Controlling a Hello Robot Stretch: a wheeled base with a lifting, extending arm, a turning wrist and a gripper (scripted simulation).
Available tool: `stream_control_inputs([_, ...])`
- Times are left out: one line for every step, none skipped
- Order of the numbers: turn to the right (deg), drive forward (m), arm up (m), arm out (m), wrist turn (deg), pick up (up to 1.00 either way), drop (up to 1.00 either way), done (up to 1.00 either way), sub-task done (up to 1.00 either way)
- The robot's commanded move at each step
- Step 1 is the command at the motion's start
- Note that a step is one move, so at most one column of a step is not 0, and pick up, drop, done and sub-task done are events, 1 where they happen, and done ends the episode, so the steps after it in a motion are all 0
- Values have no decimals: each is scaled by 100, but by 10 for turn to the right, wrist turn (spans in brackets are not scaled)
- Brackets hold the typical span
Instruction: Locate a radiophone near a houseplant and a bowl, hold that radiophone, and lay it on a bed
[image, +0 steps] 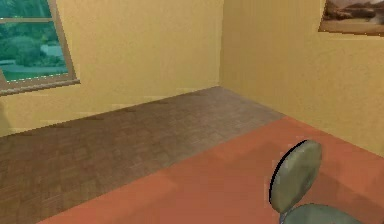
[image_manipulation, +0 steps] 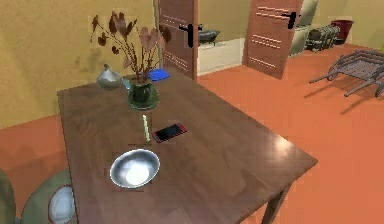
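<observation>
Flat radiophone (image_manipulation: 170, 131) on wooden table (image_manipulation: 232, 152)

Surface (image_manipulation: 230, 140) of dark brown wood, smooth with faint sheen, bowl (image_manipulation: 134, 168) of polished metal, reflective, radiophone (image_manipulation: 170, 131) glossy dark face, red casing, houseplant pot (image_manipulation: 142, 97) green, glazed look, floor (image: 200, 190) matt terracotta, smooth, brown floor section (image: 110, 145) coarse, woven-looking, walls (image: 140, 50) matt yellow.

Dark radiophone (image_manipulation: 170, 131) lying flat, near houseplant (image_manipulation: 142, 95), bowl (image_manipulation: 134, 153)
</observation>
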Motion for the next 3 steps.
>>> stream_control_inputs([0, 0, 34, 0, 0, 0, 0, 0, 0])
stream_control_inputs([0, 0, 0, 50, 0, 0, 0, 0, 0])
stream_control_inputs([0, 0, 0, 0, 450, 0, 0, 0, 0])
